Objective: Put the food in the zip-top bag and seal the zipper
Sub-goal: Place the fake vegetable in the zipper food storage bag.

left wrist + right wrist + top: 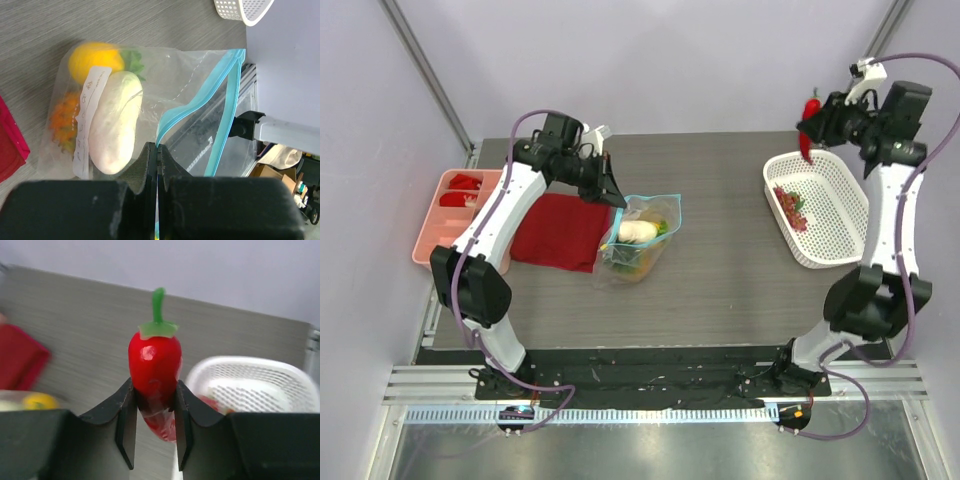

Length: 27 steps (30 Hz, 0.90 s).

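pinching red chili (154,357) inside right hand (154,390)

The top camera looks down from above and behind the arm bases, taking in the whole worktop (720,290) from afar. The left wrist camera looks over the left pincer (157,150), very close above the zip-top bag (200,85); the right wrist camera looks past the right pincer (154,385) and its red chili (155,357), across the worktop to the far wall. All three share the white basket (817,205).
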Motion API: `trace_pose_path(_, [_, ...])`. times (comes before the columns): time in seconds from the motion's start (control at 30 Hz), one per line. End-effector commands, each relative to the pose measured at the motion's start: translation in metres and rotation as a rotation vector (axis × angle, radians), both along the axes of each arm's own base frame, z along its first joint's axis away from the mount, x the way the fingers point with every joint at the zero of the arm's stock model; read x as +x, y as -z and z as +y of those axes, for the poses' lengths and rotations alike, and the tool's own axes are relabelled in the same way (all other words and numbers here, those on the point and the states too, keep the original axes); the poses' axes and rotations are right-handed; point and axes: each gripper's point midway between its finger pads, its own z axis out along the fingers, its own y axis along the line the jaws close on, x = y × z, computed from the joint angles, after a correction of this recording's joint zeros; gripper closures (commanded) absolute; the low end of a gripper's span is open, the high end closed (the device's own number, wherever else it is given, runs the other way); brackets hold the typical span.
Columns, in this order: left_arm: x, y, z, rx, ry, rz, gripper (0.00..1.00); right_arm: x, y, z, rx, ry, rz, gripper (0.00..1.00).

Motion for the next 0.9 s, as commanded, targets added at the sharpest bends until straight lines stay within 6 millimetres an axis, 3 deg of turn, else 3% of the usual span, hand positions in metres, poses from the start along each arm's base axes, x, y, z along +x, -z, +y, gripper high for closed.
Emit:
trace_pose_path(0.0, [0.005, -0.008, -0.004, -0.049, 0.002, -0.011, 0.98, -0.022, -0.111, 0.106, 0.469, -0.122, -0.274, 0.99])
trace_pose_path(0.07, [0.005, -0.01, -0.005, -0.048, 0.004, -0.015, 0.98, -0.039, -0.128, 0.132, 0.575, -0.167, -0.382, 0.99])
trace_pose_path(0.1, [0.005, -0.009, -0.004, -0.046, 0.001, -0.013, 0.98, -0.062, -0.143, 0.166, 0.617, -0.254, -0.424, 0.99])
trace_pose_path(0.13, [0.005, -0.009, -0.004, -0.047, 0.001, -0.014, 0.99, -0.07, -0.132, 0.183, 0.651, -0.294, -0.416, 0.99])
trace_pose_path(0.17, [0.005, -0.01, -0.004, -0.048, 0.001, -0.017, 0.98, -0.083, -0.143, 0.202, 0.658, -0.364, -0.471, 0.99])
trace_pose_path(0.2, [0.005, -0.01, -0.004, -0.049, 0.001, -0.02, 0.98, -0.098, -0.141, 0.233, 0.66, -0.452, -0.46, 0.99])
trace_pose_path(0.3, [0.006, -0.011, -0.003, -0.046, -0.002, -0.024, 0.99, -0.122, -0.119, 0.289, 0.604, -0.626, -0.433, 0.99])
trace_pose_path(0.43, [0.005, -0.013, -0.002, -0.043, -0.004, -0.03, 0.98, -0.131, -0.083, 0.325, 0.585, -0.697, -0.336, 0.99])
trace_pose_path(0.53, [0.004, -0.014, -0.002, -0.04, -0.003, -0.038, 0.98, -0.145, -0.07, 0.341, 0.597, -0.736, -0.283, 0.99])
trace_pose_path(0.73, [0.003, -0.014, -0.001, -0.036, -0.002, -0.04, 0.98, -0.161, -0.03, 0.354, 0.521, -0.751, -0.178, 0.99])
trace_pose_path(0.87, [0.003, -0.013, 0.0, -0.033, -0.003, -0.037, 0.98, -0.166, 0.018, 0.355, 0.37, -0.725, -0.055, 0.99])
